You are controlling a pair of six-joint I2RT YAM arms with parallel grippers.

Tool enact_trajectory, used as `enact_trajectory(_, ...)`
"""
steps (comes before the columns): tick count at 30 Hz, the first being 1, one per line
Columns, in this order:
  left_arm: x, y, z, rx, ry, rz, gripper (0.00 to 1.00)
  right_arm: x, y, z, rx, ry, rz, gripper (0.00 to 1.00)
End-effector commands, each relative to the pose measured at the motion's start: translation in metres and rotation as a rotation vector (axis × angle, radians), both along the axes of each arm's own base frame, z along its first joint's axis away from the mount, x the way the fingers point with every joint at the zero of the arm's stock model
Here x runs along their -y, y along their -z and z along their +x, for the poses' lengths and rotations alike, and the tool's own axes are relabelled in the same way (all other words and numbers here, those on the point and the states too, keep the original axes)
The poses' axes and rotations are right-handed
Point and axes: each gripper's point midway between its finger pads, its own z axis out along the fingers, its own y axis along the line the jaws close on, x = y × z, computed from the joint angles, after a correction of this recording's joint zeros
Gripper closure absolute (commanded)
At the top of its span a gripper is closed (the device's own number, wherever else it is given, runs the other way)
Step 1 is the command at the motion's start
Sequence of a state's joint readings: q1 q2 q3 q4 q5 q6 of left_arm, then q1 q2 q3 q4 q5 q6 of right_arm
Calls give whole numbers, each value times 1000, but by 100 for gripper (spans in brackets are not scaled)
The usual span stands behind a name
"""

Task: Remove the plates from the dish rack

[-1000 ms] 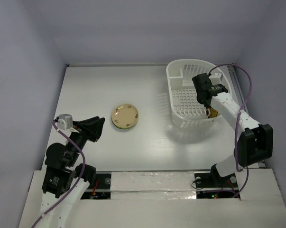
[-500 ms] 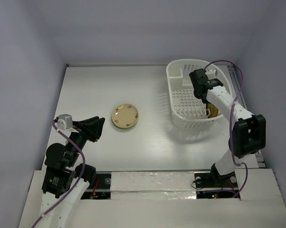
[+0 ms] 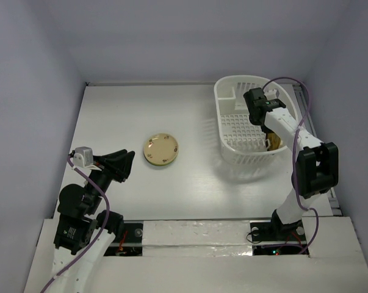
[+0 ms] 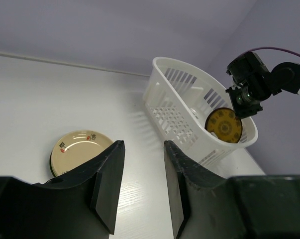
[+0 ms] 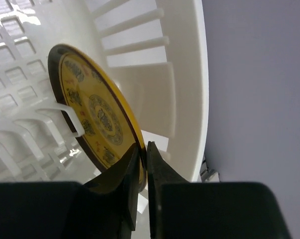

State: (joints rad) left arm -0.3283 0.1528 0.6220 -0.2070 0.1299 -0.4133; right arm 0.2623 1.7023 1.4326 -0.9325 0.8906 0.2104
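The white dish rack [image 3: 231,86] stands at the back right of the table. An amber-yellow plate [image 5: 92,114] with a dark pattern stands on edge inside it against the right wall, and also shows in the top view [image 3: 273,144] and the left wrist view [image 4: 223,126]. My right gripper [image 5: 143,145] reaches down into the rack [image 5: 189,74] and is shut on this plate's rim. A cream plate [image 3: 161,149] with small spots lies flat mid-table. My left gripper [image 4: 143,144] hovers open and empty near the front left [image 3: 127,163], short of the cream plate [image 4: 77,149].
Walls enclose the table on the left, back and right. The rack [image 4: 189,67] sits close to the right wall. A darker edge shows under the cream plate. The right arm's purple cable [image 3: 306,116] loops above the rack's right rim.
My right gripper has swung deeper over the rack and its jaws have shut onto the amber-yellow plate's rim. The left arm and the cream plate have stayed still.
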Motion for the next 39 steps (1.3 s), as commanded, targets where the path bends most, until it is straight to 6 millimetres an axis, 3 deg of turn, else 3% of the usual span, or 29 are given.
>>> enact_trajectory(1,-1,-19,-6,63,7,-23,66,4,-25,4,55,8,-20,89)
enact_trajectory(5,0,-19,-6,62,8,-22,65,5,-30,4,59,-1,-25,100)
enact_trajectory(16,0,-18,-6,60,10,-23,65,8,-51,-1,82,-1,-124,100)
enact_trajectory(24,0,-18,-6,59,9,-23,65,12,-94,-7,188,45,-172,100)
enact_trajectory(31,0,-17,-5,54,7,-21,65,13,-149,-18,376,104,-118,100)
enact_trajectory(35,0,-16,-3,48,7,-19,65,-19,-188,-21,569,5,84,100)
enact_trajectory(38,0,-14,-2,40,0,-19,65,-79,-204,-10,689,-177,302,100)
enact_trajectory(39,-2,-15,-1,40,-9,-21,65,-114,-208,-7,729,-269,431,100)
